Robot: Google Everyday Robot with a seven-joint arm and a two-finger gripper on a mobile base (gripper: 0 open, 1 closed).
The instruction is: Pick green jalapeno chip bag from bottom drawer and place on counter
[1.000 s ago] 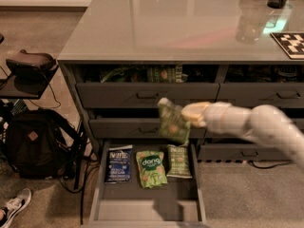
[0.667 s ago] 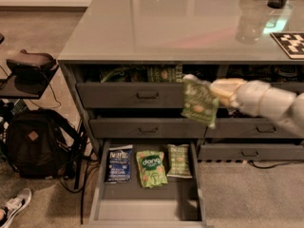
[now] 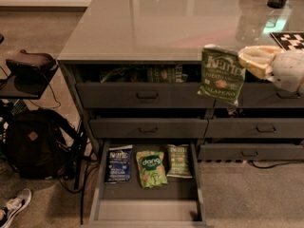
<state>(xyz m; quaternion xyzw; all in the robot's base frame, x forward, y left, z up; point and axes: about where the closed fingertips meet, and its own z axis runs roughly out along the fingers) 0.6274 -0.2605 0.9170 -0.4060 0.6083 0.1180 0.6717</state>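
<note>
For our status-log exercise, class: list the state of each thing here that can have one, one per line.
green jalapeno chip bag: held in the air beside the counter edge.
gripper: shut on its top corner, at right.
bottom drawer: open, three snack bags inside.
top left drawer: partly open.
counter: bag not yet on it.

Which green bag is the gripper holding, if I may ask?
The dark olive jalapeno bag, in the gripper by the counter; the dang bag and paler Kettle bag lie in the drawer.

claw [image 3: 246, 61] gripping bag [image 3: 219, 75] at broad counter [image 3: 156, 23] edge, checkerboard [image 3: 289, 39] just beside
</note>
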